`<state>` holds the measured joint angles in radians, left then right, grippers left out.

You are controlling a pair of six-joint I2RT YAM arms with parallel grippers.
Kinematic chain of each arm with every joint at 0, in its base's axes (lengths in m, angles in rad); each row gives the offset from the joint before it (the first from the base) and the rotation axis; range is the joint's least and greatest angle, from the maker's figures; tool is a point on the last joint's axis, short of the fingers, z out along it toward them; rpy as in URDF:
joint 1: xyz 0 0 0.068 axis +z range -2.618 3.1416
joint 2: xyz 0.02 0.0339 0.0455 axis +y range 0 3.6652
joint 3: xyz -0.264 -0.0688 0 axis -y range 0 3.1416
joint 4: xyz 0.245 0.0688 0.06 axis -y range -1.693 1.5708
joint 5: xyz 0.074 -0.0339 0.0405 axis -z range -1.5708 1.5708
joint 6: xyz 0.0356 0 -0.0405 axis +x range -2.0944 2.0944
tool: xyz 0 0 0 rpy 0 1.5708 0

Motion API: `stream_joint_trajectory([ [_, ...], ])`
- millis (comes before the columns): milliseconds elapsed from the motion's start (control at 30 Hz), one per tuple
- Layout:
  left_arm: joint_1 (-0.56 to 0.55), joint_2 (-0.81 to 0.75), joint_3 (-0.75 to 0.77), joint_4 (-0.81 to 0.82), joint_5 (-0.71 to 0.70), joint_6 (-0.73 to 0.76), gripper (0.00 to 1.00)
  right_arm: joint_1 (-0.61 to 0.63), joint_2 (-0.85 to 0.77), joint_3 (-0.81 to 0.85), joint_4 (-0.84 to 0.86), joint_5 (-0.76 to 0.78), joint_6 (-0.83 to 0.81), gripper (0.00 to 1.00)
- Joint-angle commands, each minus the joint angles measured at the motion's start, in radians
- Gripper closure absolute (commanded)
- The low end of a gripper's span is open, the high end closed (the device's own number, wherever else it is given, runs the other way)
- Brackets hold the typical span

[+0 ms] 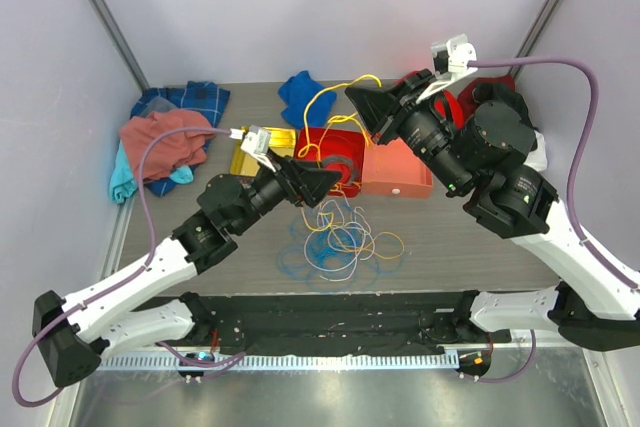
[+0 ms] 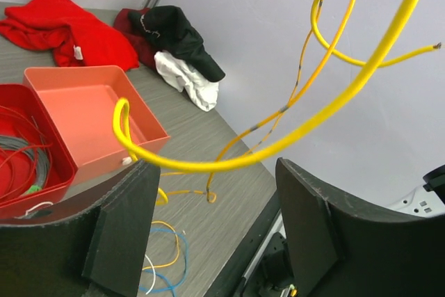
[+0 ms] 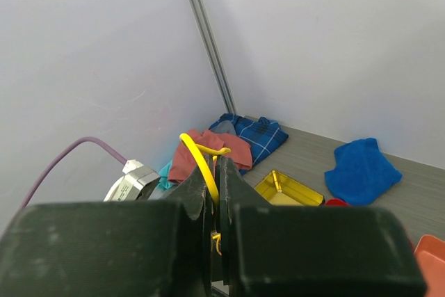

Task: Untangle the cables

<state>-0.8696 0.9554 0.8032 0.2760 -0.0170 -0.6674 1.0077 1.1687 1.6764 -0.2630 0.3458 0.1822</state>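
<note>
Bright, even light; soft shadows

The left arm point(image 1: 140, 287) and right arm point(image 1: 570, 247) are showing white shells, black joints and lilac hoses point(image 1: 585, 127), with left tool point(image 1: 335, 180) and right tool point(image 1: 362, 107) in matte black.

I find no text, brand, number or sign that I can read in any of my three views. The one candidate is a small white tag point(image 2: 78, 53) on the red cloth point(image 2: 42, 22) at the far side of the desk point(image 2: 208, 137) (too small to make out).
</note>
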Motion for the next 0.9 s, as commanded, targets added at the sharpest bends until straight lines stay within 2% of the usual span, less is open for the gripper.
stream_joint_trajectory([
  [0, -0.003, 0.019, 0.062, 0.083, 0.043, 0.026, 0.31, 0.000, -0.030, -0.001, 0.036, -0.001, -0.010, 0.99],
  [100, -0.003, 0.029, 0.064, 0.086, 0.048, 0.025, 0.41, 0.002, -0.032, -0.004, 0.038, 0.002, -0.015, 0.99],
  [133, -0.003, 0.029, 0.064, 0.088, 0.049, 0.025, 0.46, 0.002, -0.032, -0.004, 0.038, 0.001, -0.015, 0.99],
  [200, -0.003, 0.036, 0.062, 0.088, 0.048, 0.023, 0.49, 0.000, -0.032, -0.007, 0.039, 0.004, -0.018, 0.99],
  [300, -0.003, 0.039, 0.059, 0.085, 0.051, 0.020, 0.62, 0.000, -0.035, -0.007, 0.039, 0.005, -0.018, 0.99],
  [333, -0.003, 0.034, 0.059, 0.081, 0.054, 0.017, 0.74, 0.002, -0.037, -0.009, 0.039, 0.013, -0.023, 0.99],
  [400, -0.003, 0.017, 0.057, 0.056, 0.051, 0.015, 0.86, 0.002, -0.038, -0.006, 0.038, 0.022, -0.027, 0.99],
  [433, -0.003, 0.010, 0.060, -0.007, 0.043, 0.014, 1.00, 0.002, -0.038, -0.004, 0.039, 0.033, -0.033, 0.99],
  [533, -0.003, -0.021, 0.053, -0.197, -0.033, 0.000, 1.00, 0.002, -0.038, 0.009, 0.048, 0.067, -0.050, 0.99],
  [600, -0.002, -0.035, 0.008, -0.257, -0.066, -0.038, 1.00, 0.000, -0.034, 0.031, 0.050, 0.091, -0.061, 0.99],
  [867, -0.002, -0.043, -0.217, -0.350, -0.112, -0.283, 1.00, 0.002, -0.007, 0.121, 0.108, 0.185, -0.133, 0.99],
])
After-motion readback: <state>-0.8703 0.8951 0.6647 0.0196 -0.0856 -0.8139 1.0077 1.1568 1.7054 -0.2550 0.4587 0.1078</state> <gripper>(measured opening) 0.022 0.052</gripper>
